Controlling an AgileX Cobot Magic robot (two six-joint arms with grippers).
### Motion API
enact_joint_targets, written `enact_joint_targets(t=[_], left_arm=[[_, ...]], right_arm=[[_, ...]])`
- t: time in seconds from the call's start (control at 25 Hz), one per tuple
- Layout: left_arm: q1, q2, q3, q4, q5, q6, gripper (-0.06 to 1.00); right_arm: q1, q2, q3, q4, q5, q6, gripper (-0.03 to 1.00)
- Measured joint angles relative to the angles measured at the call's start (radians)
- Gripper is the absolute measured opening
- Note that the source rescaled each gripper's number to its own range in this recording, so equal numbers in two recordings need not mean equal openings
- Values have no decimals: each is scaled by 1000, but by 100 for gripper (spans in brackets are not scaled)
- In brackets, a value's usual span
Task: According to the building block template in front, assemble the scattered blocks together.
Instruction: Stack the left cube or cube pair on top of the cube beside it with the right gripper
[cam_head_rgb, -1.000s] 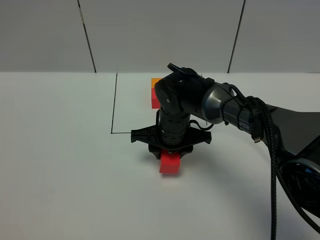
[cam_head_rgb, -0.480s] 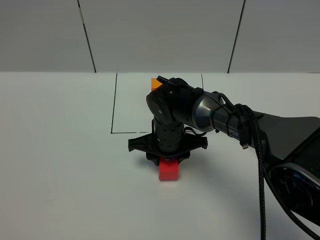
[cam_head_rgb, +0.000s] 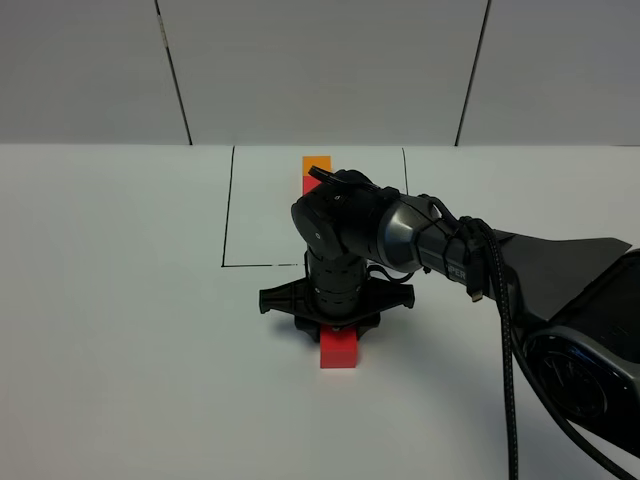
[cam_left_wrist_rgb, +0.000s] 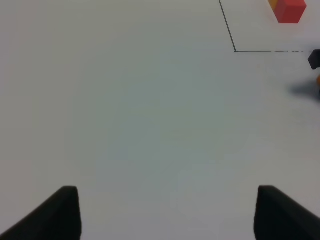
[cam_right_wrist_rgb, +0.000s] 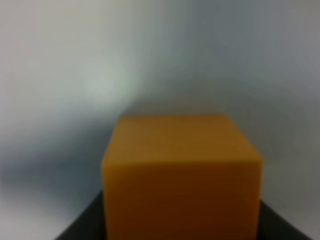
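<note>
My right gripper points down at the table just in front of the drawn black square. It is shut and empty by the orange cube, which fills the right wrist view and is hidden behind the gripper in the high view. The red cube lies on the table right against the gripper's near side. The template's orange cube and a sliver of its red cube show behind the arm; the left wrist view also catches the template. My left gripper is open over bare table, holding nothing.
The white table spreads wide to the left and front. A black cable runs along the right arm. The square's near left corner shows in the left wrist view.
My right arm has swung forward and lower, uncovering the template's orange cube. The red cube has shifted a little toward the table's front. My left gripper has stayed still.
</note>
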Motion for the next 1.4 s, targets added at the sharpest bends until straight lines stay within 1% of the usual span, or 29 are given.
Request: enact_joint_targets(t=[0.96,1.04,1.08,1.16,1.4], left_arm=[[0,0,0,0,0,0,57],[0,0,0,0,0,0,57],[0,0,0,0,0,0,57],[0,0,0,0,0,0,57],[0,0,0,0,0,0,57]], right_arm=[[0,1,0,0,-3,-4,0],[0,1,0,1,-3,-13,2],[0,1,0,2,-3,-21,5],[0,1,0,11,1,-36,17],[0,1,0,35,3,-69,63]])
